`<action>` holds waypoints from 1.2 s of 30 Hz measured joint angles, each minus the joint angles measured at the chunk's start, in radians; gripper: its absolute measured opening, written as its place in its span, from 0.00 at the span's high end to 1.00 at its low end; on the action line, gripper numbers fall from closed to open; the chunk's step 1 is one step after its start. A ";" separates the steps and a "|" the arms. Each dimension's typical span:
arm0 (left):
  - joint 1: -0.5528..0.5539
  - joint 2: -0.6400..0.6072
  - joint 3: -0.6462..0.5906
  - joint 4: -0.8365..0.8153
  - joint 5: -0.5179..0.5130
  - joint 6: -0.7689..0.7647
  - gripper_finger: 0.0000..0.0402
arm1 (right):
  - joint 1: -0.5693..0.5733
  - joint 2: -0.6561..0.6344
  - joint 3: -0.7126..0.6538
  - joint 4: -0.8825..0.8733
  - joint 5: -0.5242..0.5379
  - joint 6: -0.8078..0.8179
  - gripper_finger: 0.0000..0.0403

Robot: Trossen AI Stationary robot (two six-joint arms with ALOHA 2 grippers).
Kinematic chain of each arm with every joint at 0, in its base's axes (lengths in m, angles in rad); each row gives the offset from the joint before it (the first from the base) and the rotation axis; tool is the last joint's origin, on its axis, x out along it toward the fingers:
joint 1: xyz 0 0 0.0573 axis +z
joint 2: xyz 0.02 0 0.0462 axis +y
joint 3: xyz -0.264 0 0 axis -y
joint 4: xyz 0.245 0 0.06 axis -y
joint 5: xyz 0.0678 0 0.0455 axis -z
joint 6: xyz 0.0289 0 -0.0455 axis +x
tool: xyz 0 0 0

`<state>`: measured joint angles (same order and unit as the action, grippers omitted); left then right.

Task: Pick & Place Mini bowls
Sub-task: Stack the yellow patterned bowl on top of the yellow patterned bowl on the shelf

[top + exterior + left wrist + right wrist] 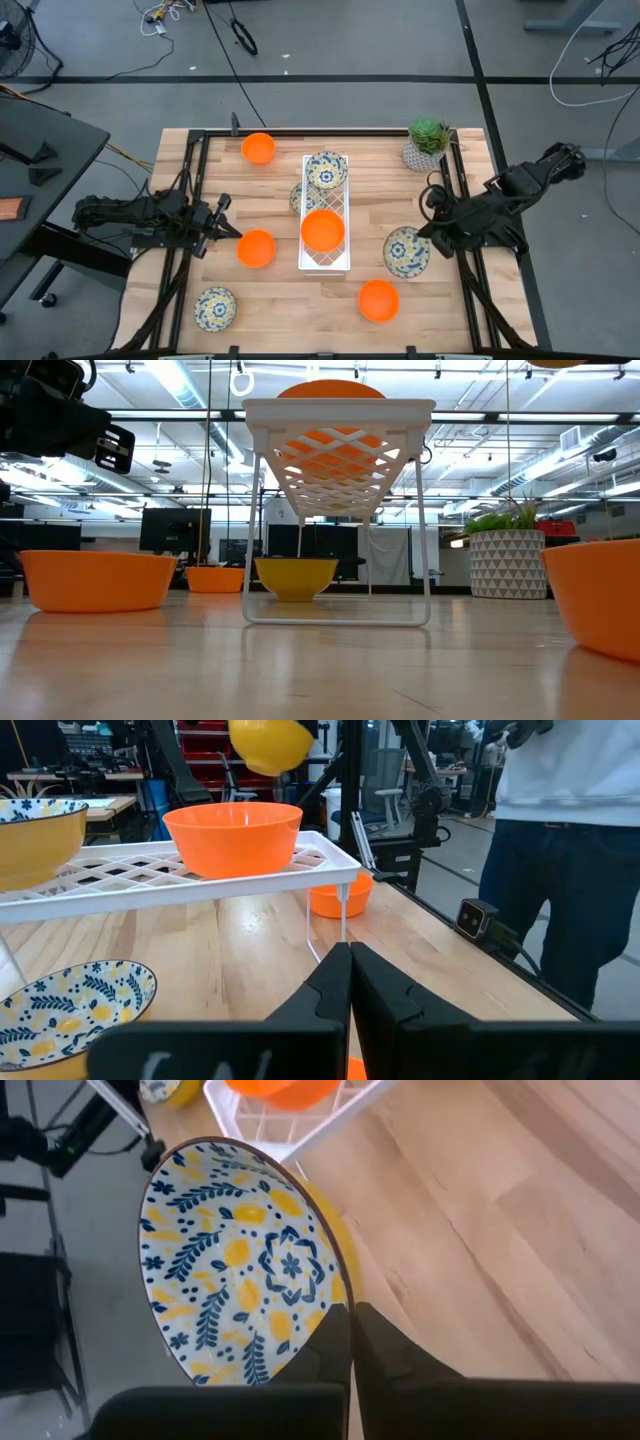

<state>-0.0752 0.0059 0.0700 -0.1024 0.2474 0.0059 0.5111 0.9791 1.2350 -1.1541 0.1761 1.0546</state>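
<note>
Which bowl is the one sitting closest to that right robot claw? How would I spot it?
Start at the white wire rack in the middle of the wooden table. Look toward the right gripper: the floral bowl is held in it, up off the table. The nearest other bowl, the orange bowl, is plain; this one is white with blue-and-yellow flowers.

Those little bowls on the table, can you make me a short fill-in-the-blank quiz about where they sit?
1. On the white rack sit a floral bowl and a plain ____ one.
2. The potted plant stands at the table's far ____ corner in the high view.
3. Both end effectors, left and right, are ____.
4. A floral bowl is held by the ____ end effector.

Missing words: orange; right; shut; right
</note>
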 joint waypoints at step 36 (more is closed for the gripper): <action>0.000 0.000 0.000 0.000 0.000 0.000 0.97 | -0.615 0.365 0.244 0.196 -0.116 0.002 1.00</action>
<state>-0.0750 0.0059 0.0700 -0.1020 0.2474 0.0059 -0.1035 1.3437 1.4787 -0.9577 0.0602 1.0562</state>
